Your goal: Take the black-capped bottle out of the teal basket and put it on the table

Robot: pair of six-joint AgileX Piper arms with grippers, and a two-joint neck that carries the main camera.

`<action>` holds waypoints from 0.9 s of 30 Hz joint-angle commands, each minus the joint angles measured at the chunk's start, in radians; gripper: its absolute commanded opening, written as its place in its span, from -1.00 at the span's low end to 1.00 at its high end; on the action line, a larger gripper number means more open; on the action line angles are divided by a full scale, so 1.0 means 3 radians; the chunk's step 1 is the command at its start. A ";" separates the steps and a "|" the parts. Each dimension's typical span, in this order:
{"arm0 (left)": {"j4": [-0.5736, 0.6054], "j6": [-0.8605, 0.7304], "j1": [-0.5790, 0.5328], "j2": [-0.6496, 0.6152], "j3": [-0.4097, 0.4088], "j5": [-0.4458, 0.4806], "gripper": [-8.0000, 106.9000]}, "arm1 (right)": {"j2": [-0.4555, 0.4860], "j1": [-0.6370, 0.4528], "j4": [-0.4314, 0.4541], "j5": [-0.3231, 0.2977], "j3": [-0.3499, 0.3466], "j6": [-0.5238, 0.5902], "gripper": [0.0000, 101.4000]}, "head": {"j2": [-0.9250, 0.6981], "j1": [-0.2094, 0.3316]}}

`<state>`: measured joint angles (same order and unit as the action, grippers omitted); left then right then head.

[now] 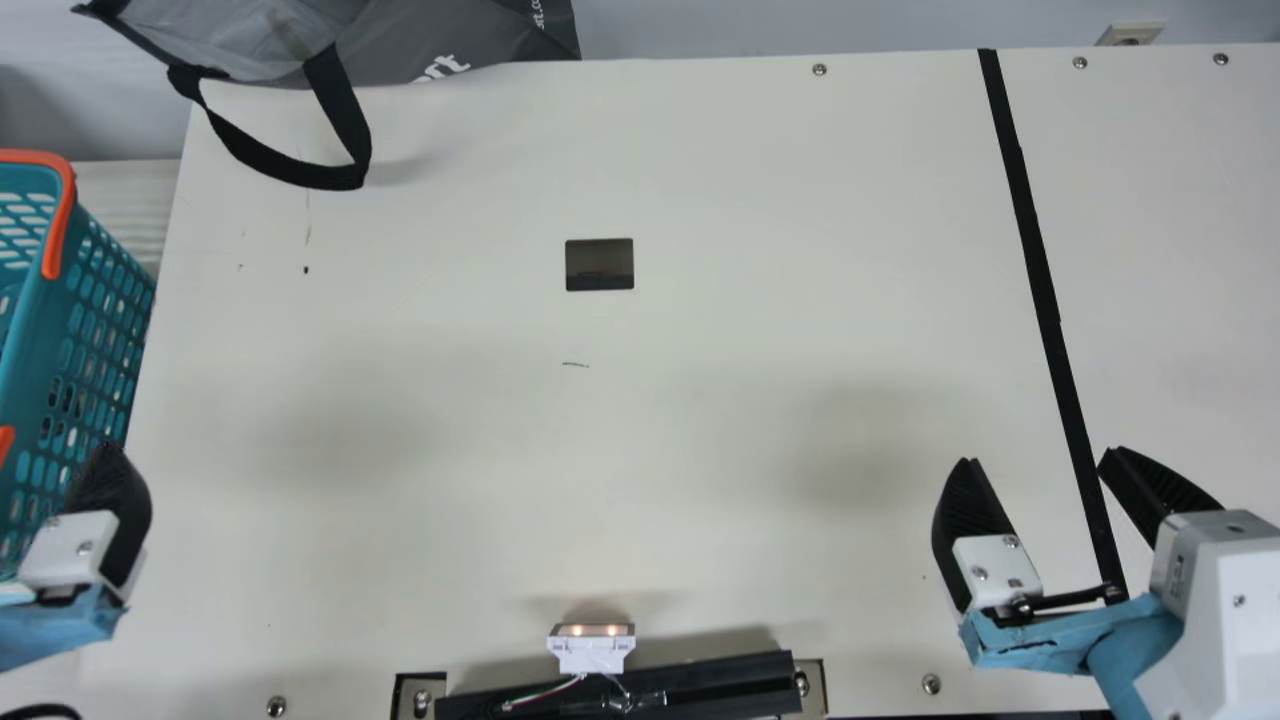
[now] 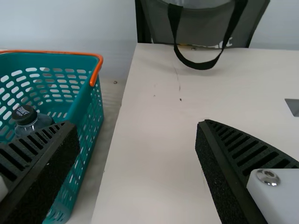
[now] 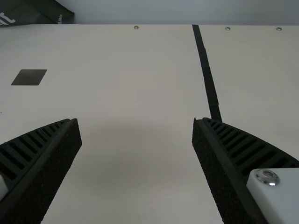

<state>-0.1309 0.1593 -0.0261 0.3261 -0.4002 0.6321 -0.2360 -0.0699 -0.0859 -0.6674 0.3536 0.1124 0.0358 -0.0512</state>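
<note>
- Nearest in the left wrist view: my left gripper (image 2: 138,125), fingers spread wide, nothing between them. In the main view, with twelve at the table's far edge, it sits between eight and nine o'clock.
- My right gripper (image 3: 136,121), also wide open and empty, is between three and four o'clock; I would leave it there, out of the way.
- The table (image 1: 600,450) offers bare surface at the clock's centre, a sensible landing place.
- At nine o'clock, beside the table's edge, stands the teal basket (image 2: 95,109). I should rise above its rim before going over, and steer wide of the orange handle (image 2: 97,70), which could snag a finger.
- Inside the basket, cap up, is the black-capped bottle (image 2: 41,122); I cannot tell how far it leans. The job now is reaching it: come down from above, one finger on each side, matching any lean.
- I would close below the cap, gently, as the clear body looks slick and may give. Then lift straight until its base clears the rim, before swinging towards three o'clock.
</note>
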 commanded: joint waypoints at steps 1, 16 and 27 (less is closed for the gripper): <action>-0.0028 0.0054 0.0024 0.0071 -0.0020 -0.0019 1.00 | 0.0000 0.0000 0.0000 0.0000 0.0000 0.0000 0.79 | -0.0028 0.0012; -0.0173 0.0261 0.0419 0.0592 -0.0189 -0.0280 1.00 | 0.0000 0.0000 0.0000 0.0000 0.0000 0.0000 0.79 | -0.0028 0.0012; 0.0141 -0.0052 0.0855 0.0952 -0.0274 -0.0514 1.00 | 0.0000 0.0000 0.0000 0.0000 0.0000 0.0000 0.79 | -0.0028 0.0012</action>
<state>-0.1017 0.1618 0.2117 0.6011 -0.4797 0.4843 -0.2360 -0.0699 -0.0859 -0.6674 0.3536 0.1124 0.0358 -0.0563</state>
